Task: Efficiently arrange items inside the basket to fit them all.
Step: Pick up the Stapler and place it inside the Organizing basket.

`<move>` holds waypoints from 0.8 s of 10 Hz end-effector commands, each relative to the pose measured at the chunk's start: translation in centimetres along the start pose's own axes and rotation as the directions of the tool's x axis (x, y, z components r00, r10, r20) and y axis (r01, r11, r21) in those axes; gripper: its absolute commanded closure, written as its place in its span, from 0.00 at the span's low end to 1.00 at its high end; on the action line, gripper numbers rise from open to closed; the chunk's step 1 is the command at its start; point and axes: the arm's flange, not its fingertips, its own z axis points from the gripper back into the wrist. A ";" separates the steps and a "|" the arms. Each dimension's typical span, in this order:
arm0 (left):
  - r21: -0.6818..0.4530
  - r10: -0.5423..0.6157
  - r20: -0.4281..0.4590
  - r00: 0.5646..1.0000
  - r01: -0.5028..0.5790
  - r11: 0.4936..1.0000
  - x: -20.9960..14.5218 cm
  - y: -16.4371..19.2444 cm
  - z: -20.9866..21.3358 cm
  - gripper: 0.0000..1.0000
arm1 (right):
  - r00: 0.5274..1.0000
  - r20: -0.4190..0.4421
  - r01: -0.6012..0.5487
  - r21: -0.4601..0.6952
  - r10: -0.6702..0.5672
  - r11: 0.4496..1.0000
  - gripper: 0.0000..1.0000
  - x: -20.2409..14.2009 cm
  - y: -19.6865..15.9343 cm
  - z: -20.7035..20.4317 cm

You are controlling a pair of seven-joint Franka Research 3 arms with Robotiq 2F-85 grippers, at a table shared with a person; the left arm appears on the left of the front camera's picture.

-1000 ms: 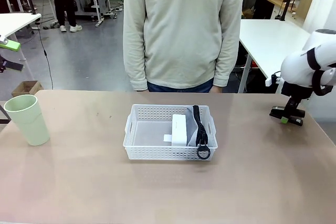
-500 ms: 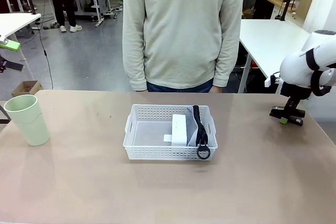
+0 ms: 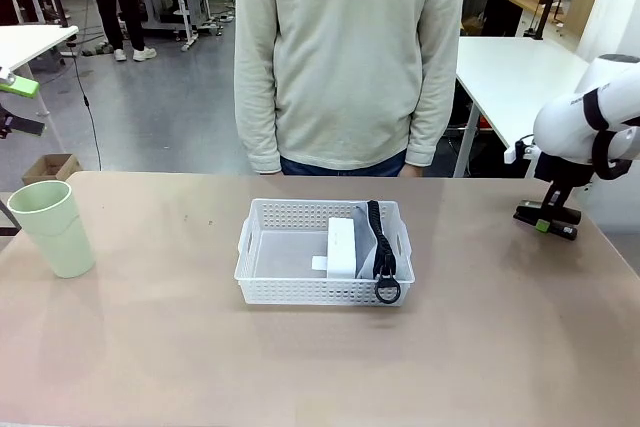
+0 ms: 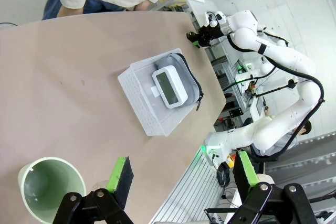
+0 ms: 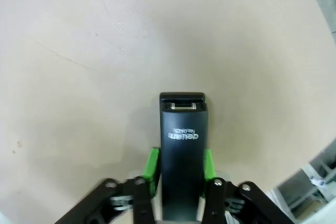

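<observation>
The white basket sits mid-table with the small white device and the grey pouch in its right half; the pouch's black strap hangs over the front rim. By the table's right edge, my right gripper is shut on the black stapler. In the right wrist view the green pads press both sides of the stapler. The pale green cup stands upright at the far left. My left gripper is open and holds nothing, above the cup. The left wrist view has the basket farther off.
A person in a pale sweater stands at the far side, arms hanging down, hands off the table. The basket's left half is bare. Other tables stand behind the person.
My right gripper has closed its jaws on the stapler and shifted only slightly. The basket, the cup and the person have not moved.
</observation>
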 end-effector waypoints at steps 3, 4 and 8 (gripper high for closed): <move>0.002 -0.010 -0.009 1.000 0.010 1.000 -0.1 -0.3 0.2 0.00 | 0.999 -0.002 -0.039 0.037 0.039 0.999 1.00 0.0 -0.4 -0.8; 0.002 -0.010 -0.009 1.000 0.010 1.000 -0.1 -0.3 0.2 0.00 | 0.999 0.004 -0.039 0.042 0.039 0.998 1.00 -0.1 -0.4 -0.8; 0.002 -0.010 -0.009 1.000 0.010 1.000 -0.1 -0.3 0.2 0.00 | 1.000 -0.015 -0.004 0.085 0.005 0.996 1.00 -1.9 2.3 7.4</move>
